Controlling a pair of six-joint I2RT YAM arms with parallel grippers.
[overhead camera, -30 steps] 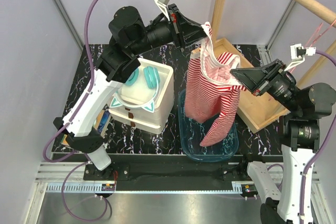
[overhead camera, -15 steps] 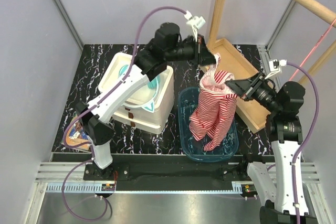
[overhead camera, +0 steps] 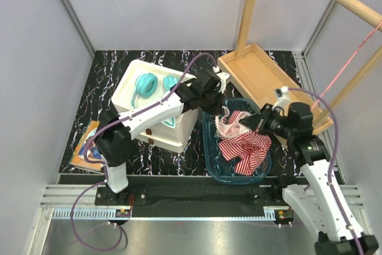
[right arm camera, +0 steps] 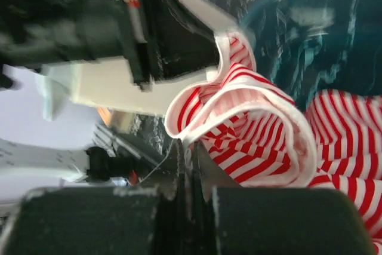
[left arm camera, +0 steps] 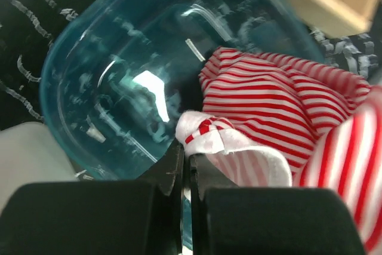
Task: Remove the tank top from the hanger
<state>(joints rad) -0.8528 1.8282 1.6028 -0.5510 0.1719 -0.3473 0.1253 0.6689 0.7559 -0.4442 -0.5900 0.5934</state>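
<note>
The tank top (overhead camera: pixel 242 143) lies crumpled in the blue tub (overhead camera: pixel 210 165), red-and-white stripes with pale edges. My left gripper (overhead camera: pixel 222 110) is shut on a white strap end of it at the tub's far side; in the left wrist view the gripper (left arm camera: pixel 186 150) pinches that strap of the tank top (left arm camera: pixel 280 97). My right gripper (overhead camera: pixel 254 125) is shut on a pale edge of it; the right wrist view shows the gripper (right arm camera: pixel 185 147) on the white-bound edge of the tank top (right arm camera: pixel 262 132). A thin pink wire, the hanger (overhead camera: pixel 352 59), runs by the right-hand poles, apart from the garment.
A white box (overhead camera: pixel 179 132) with teal headphones (overhead camera: pixel 146 83) stands left of the tub. A wooden tray (overhead camera: pixel 262 76) lies behind it. Wooden rack poles (overhead camera: pixel 248 10) rise at the back and right. A book (overhead camera: pixel 83 147) lies at the left.
Both arms have come down from high above the tub, lowering the tank top. It hung stretched between the grippers and now lies bunched in the blue tub.
</note>
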